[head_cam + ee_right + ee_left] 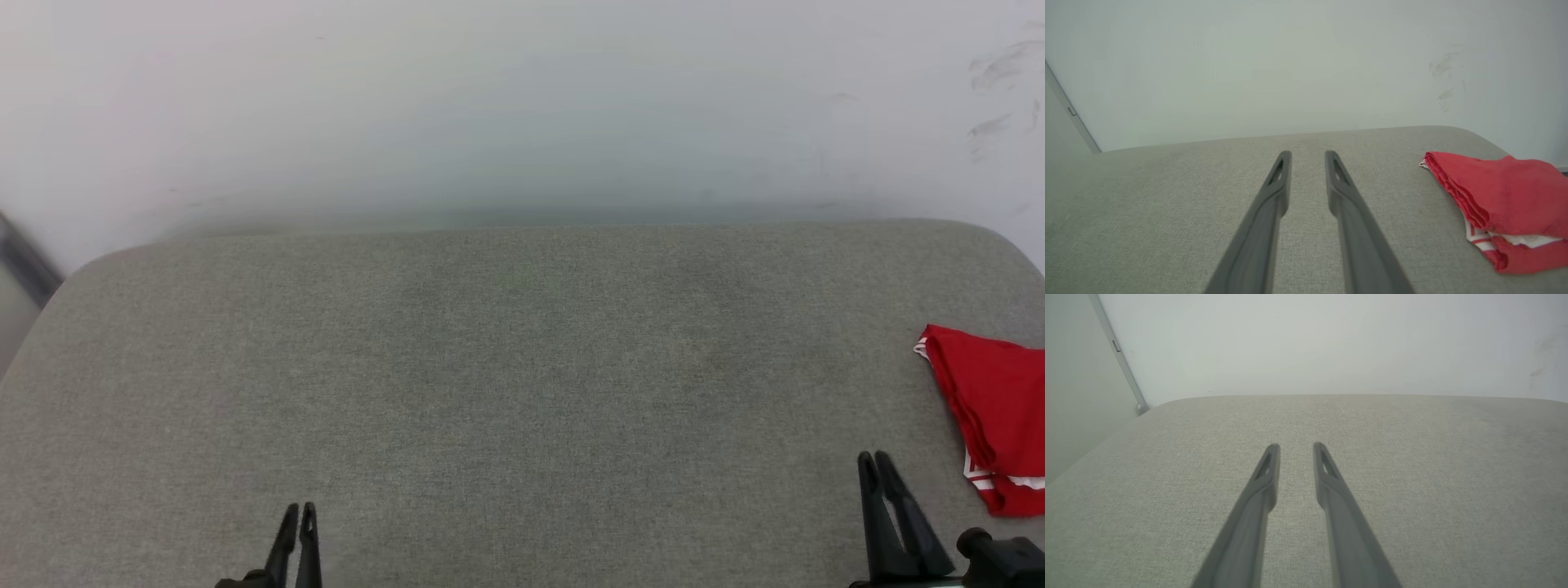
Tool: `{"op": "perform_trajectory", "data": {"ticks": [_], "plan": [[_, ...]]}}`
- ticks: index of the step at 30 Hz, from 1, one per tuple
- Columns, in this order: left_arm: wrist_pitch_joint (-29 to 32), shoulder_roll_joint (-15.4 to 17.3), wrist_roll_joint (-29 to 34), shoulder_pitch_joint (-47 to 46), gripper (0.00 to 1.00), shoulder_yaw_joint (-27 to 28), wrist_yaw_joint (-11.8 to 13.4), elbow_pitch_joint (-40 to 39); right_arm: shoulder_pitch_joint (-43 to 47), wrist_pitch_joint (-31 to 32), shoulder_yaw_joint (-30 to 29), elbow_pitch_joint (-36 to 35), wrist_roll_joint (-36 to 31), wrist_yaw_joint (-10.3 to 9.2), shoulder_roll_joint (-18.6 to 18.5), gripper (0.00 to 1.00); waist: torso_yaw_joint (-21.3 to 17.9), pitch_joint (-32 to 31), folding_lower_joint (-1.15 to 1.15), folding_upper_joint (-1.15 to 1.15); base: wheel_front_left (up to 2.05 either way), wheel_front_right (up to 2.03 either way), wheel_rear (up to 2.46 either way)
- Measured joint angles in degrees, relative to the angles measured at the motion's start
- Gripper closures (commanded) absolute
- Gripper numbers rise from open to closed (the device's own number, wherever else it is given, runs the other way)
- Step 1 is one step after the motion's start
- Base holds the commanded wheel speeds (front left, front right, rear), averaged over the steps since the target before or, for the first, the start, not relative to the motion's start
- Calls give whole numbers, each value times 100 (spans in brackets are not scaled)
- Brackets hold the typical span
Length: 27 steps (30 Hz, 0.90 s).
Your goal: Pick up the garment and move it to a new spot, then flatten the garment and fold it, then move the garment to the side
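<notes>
The garment [992,408] lies folded in a red bundle with white-striped trim at the right edge of the grey fabric surface [506,367]; part of it runs out of the head view. In the right wrist view the garment [1498,200] lies to the right of the fingers, apart from them. My right gripper [874,459] stands at the lower right, just left of the garment, and its jaws [1308,154] are open with nothing between them. My left gripper [299,514] is at the lower left, far from the garment, also open and empty [1296,447].
The padded grey surface has rounded back corners and ends at a white wall [522,106]. A grey strip [1118,355] runs down the wall at the left. The wall at the right carries dark scuff marks [1445,81].
</notes>
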Motion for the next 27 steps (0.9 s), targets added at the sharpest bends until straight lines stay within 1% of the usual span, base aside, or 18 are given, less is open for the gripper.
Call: {"op": "perform_trajectory", "data": {"ticks": [4,13,17,18,24,25,27], "plan": [[29,-1,-121,3,100,2,-2,177,8,44,9,176,78,0,0,100,-2,3,0,0,0,0,0],[230,23,-1227,-93,100,19,-104,291,-43,253,22,300,1136,0,-9,100,-13,24,0,0,0,0,0],[310,40,-1685,-211,100,29,-189,359,-143,347,25,350,1570,0,-18,100,-18,33,1,0,0,0,0],[337,49,-1909,-266,100,36,-199,393,-181,387,27,363,1786,0,-21,100,-20,38,1,0,0,0,0],[468,70,-2540,-413,100,55,-293,476,-300,505,26,434,2383,0,-36,100,-28,51,1,0,0,0,0],[468,70,-2540,-413,100,55,-293,476,-300,505,26,434,2383,0,-36,100,-28,51,1,0,0,0,0],[531,85,-2841,-474,100,64,-308,525,-351,575,25,479,2662,0,-44,100,-31,58,1,0,0,0,0]]}}
